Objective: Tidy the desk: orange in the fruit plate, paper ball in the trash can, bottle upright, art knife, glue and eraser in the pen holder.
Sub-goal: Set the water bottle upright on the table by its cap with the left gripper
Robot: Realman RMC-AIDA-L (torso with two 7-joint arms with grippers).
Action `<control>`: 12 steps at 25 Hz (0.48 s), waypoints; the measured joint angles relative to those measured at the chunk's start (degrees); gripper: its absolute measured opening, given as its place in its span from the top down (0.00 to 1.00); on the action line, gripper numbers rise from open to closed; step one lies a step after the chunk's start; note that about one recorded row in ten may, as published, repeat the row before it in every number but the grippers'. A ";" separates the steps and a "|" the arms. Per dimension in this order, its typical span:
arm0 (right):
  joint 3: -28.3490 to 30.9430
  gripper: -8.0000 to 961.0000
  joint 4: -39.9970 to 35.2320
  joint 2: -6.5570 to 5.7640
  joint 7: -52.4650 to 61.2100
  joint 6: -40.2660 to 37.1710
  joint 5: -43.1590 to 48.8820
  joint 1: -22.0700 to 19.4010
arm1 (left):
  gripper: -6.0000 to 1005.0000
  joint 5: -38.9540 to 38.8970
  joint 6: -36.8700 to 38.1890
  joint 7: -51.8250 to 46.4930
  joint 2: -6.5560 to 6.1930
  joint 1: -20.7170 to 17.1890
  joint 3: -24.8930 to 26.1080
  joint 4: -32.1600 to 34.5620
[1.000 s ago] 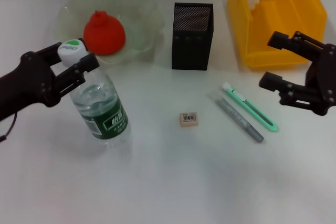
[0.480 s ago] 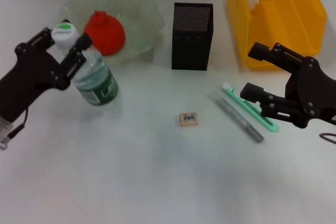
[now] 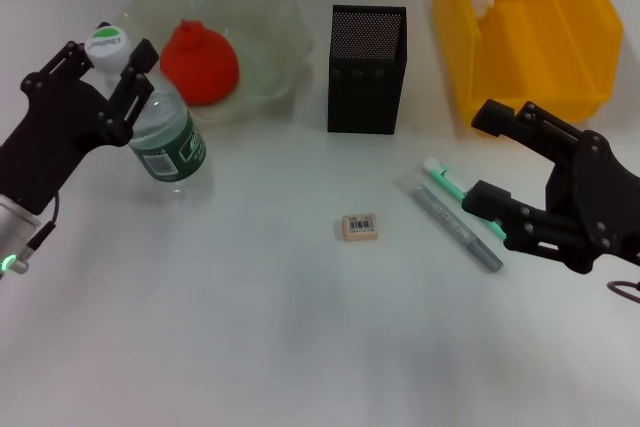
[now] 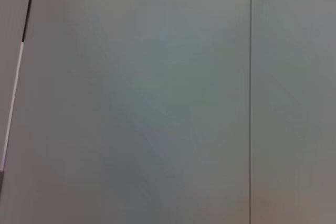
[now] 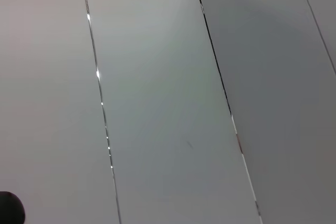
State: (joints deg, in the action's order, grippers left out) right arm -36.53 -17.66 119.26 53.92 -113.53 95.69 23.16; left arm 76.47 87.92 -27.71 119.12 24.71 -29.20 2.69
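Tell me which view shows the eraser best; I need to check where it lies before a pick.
The head view. It shows the eraser lying on the white desk, apart from the grey glue stick and in front of the black pen holder. Neither the left wrist view nor the right wrist view shows the eraser; both show only blank grey surfaces.

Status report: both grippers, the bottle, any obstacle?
Left gripper shut on bottle, nearly upright beside plate. Right gripper open above knife. No obstacle.
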 joint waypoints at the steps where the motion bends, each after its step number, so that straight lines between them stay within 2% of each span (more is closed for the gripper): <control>1: -0.01 0.13 0.22 0.02 -0.03 -0.24 0.00 -0.02 | 0.55 0.00 -0.40 0.31 0.00 0.19 0.00 -0.23; 12: 0.52 0.13 0.61 0.07 -0.58 -1.27 0.02 -0.70 | 0.55 0.08 -2.93 0.59 0.04 0.98 -0.15 -1.37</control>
State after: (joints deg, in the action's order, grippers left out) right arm -36.01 -17.05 119.33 53.33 -114.80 95.72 22.46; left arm 76.55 84.99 -27.12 119.16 25.69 -29.35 1.31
